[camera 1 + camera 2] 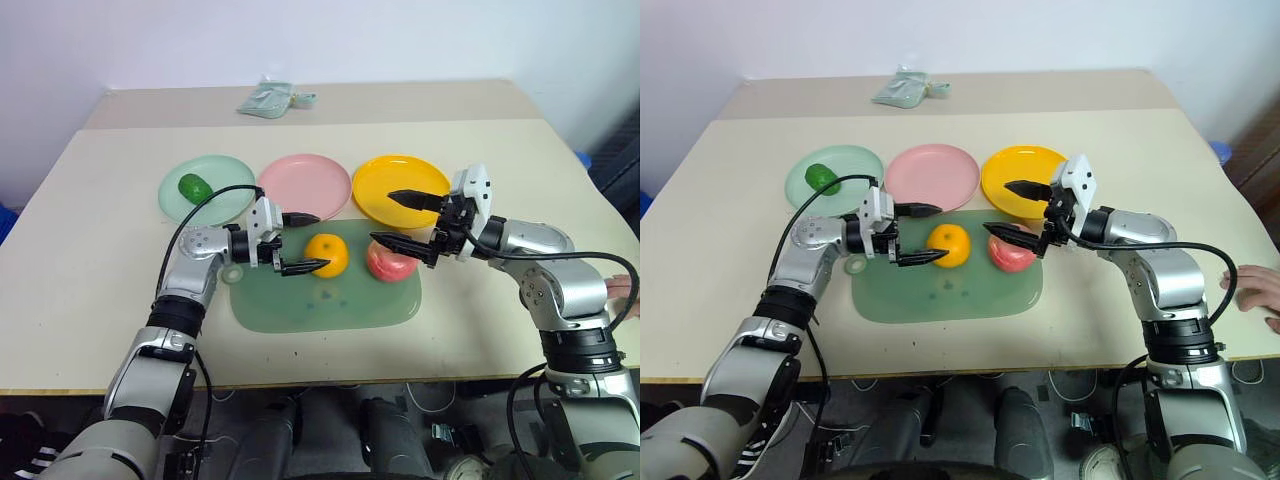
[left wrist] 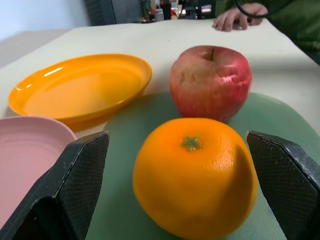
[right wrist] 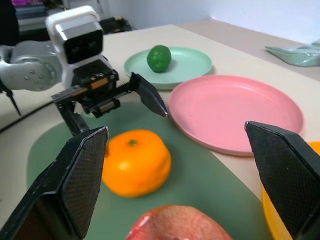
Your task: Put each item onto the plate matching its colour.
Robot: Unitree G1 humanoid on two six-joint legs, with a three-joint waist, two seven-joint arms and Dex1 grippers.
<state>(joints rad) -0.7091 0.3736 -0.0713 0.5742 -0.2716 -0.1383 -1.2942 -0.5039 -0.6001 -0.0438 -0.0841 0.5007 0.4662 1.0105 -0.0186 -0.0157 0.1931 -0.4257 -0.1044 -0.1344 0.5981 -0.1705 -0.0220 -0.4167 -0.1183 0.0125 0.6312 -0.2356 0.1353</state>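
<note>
My left gripper [image 1: 301,242] gapes wide around the orange [image 1: 327,254] on the mat [image 1: 300,310] — I should centre it between my fingers, close gently, then lift toward the far-right yellow plate [image 1: 385,195].

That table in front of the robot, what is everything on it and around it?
table: one, beige.
mat: one, pale green, near the table's front middle.
green plate: one, mint, left of the row behind the mat.
pink plate: one, middle.
yellow plate: one, right.
green item: one, dark green, on the green plate.
orange: one, on the mat.
apple: one, red, on the mat beside the orange.
packet: one, pale green, far edge.
person's hand: one, resting at the right edge.
left gripper: open around the orange.
right gripper: open above the apple.
</note>
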